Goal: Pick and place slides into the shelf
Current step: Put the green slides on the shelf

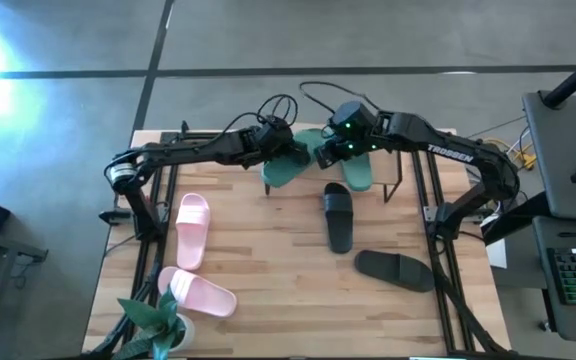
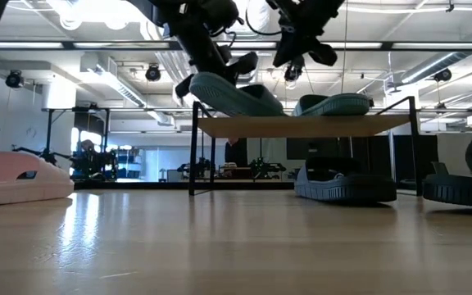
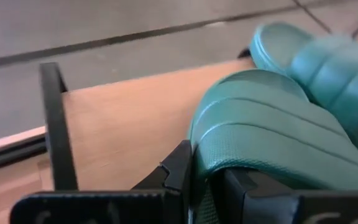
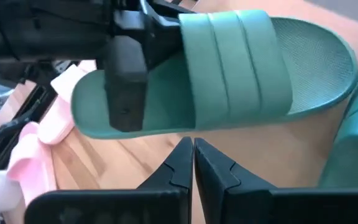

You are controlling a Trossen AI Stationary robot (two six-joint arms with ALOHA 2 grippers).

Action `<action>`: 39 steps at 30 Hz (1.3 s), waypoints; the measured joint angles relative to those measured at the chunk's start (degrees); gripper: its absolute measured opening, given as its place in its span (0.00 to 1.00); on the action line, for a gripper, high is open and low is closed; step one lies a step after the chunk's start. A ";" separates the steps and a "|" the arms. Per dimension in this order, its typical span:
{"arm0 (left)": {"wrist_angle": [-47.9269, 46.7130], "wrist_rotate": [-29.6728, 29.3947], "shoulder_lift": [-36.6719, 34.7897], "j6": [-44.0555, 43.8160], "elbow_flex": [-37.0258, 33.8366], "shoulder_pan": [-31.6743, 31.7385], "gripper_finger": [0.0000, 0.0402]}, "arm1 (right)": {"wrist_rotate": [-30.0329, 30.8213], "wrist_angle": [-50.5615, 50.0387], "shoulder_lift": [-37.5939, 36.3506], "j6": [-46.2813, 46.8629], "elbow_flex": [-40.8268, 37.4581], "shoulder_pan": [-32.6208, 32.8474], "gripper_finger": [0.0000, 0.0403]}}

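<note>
One teal slide (image 1: 290,168) sits tilted at the shelf's left end (image 1: 273,185), held by my left gripper (image 1: 280,143), which is shut on it. In the low view its one end (image 2: 265,105) meets the shelf top (image 2: 301,125) and the other end (image 2: 197,83) is raised. The second teal slide (image 1: 358,168) lies flat on the shelf top. My right gripper (image 4: 193,152) hovers shut over the shelf between the two teal slides, touching nothing. Two black slides (image 1: 338,216) (image 1: 394,269) and two pink slides (image 1: 190,228) (image 1: 204,293) lie on the table. My left gripper holds the teal slide by its long side beside the strap (image 3: 229,152). One finger (image 3: 179,169) is outside the edge and the other (image 4: 126,84) lies across the footbed. It comes from the table's left, slanting down. The slide is tilted, with one end on the shelf top.
A potted plant (image 1: 158,318) stands at the table's near left corner. The upright black slide (image 2: 342,184) lies just in front of the shelf legs (image 2: 193,152). Cables (image 1: 288,100) hang behind the shelf. Bare wood lies in the table's near middle (image 1: 288,290).
</note>
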 joint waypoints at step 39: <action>-0.78 -2.50 -5.83 11.07 -7.36 -4.18 0.08 | -4.65 5.73 9.42 -3.02 -2.82 -0.87 0.02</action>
